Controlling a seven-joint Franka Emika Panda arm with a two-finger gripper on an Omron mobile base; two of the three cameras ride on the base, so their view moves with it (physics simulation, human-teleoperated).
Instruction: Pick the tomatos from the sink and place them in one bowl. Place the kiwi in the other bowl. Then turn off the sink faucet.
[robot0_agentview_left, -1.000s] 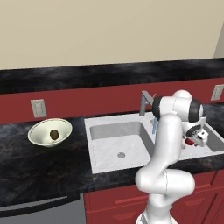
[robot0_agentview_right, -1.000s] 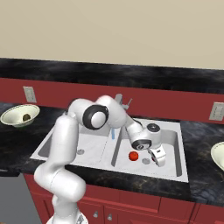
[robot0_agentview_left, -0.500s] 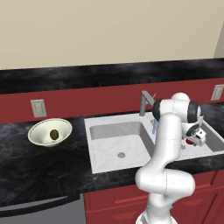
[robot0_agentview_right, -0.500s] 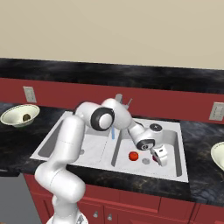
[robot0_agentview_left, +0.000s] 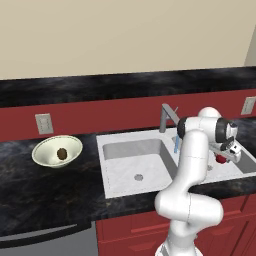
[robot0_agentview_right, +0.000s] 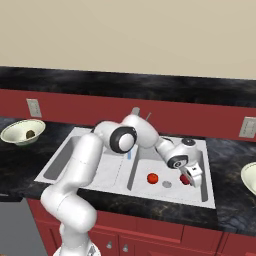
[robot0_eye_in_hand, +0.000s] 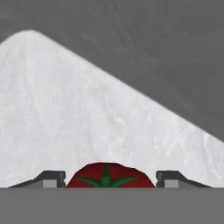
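Observation:
Down in the right basin of the sink (robot0_agentview_right: 206, 165), my gripper (robot0_agentview_right: 189, 176) has one tomato (robot0_agentview_right: 184, 179) between its fingers; the fruit is just off the basin floor. In the hand view that tomato (robot0_eye_in_hand: 109, 174) sits between the fingertips (robot0_eye_in_hand: 54, 178), which touch its sides. From the left base view the gripper (robot0_agentview_left: 226, 156) and this tomato (robot0_agentview_left: 220, 159) show past the arm. A second tomato (robot0_agentview_right: 152, 178) lies free to the left. The kiwi (robot0_agentview_left: 61, 153) lies in the cream bowl (robot0_agentview_left: 46, 148) on the left counter. The faucet (robot0_agentview_left: 168, 116) runs a thin blue stream (robot0_agentview_left: 176, 144).
A second pale bowl (robot0_agentview_right: 249, 176) sits on the counter at the far right. A grey drain (robot0_agentview_right: 167, 184) lies between the two tomatoes. The left basin (robot0_agentview_left: 125, 165) holds only its drain (robot0_agentview_left: 138, 177). Wall outlets (robot0_agentview_left: 44, 123) sit on the red backsplash.
The fingers have closed in on the tomato in the right basin. The arm has moved to the right with it, and the other tomato, kiwi and bowls stay put.

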